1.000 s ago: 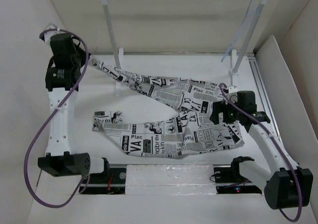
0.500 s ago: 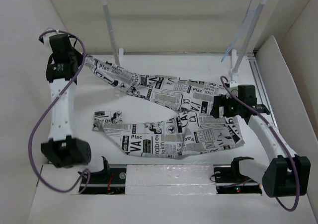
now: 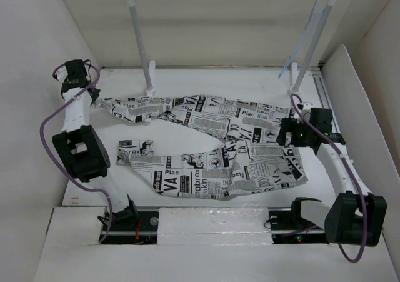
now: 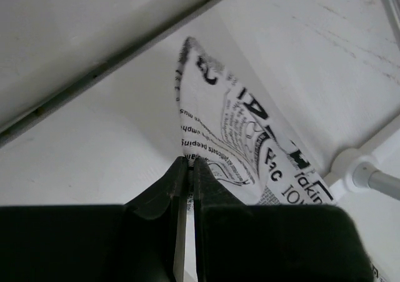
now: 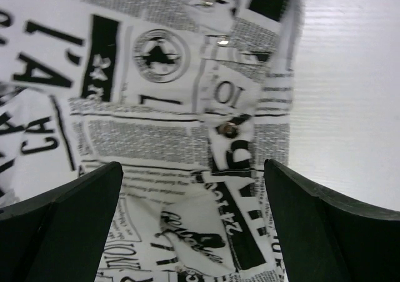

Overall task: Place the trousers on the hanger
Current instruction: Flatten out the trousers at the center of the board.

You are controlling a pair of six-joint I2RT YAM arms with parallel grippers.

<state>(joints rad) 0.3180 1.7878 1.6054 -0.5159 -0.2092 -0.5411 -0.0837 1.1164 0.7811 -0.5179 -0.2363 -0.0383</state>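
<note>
The newsprint trousers (image 3: 212, 151) lie spread over the table, waist at the right, one leg stretched to the far left. My left gripper (image 3: 94, 99) is shut on the cuff of that leg (image 4: 212, 125), near the left wall. My right gripper (image 3: 289, 138) is open and hovers over the waistband (image 5: 231, 132) with nothing between its fingers. The pale-blue hanger (image 3: 306, 38) hangs from the right end of the rack's crossbar.
The white two-post rack (image 3: 139, 38) stands at the back, its left foot (image 4: 356, 169) close to the held cuff. A white wall panel (image 3: 356, 94) stands right of my right arm. The left wall is close to my left arm.
My left gripper has lowered and drawn the leg cuff down to the left, laying the leg flatter. My right gripper has shifted a little to the right over the waist.
</note>
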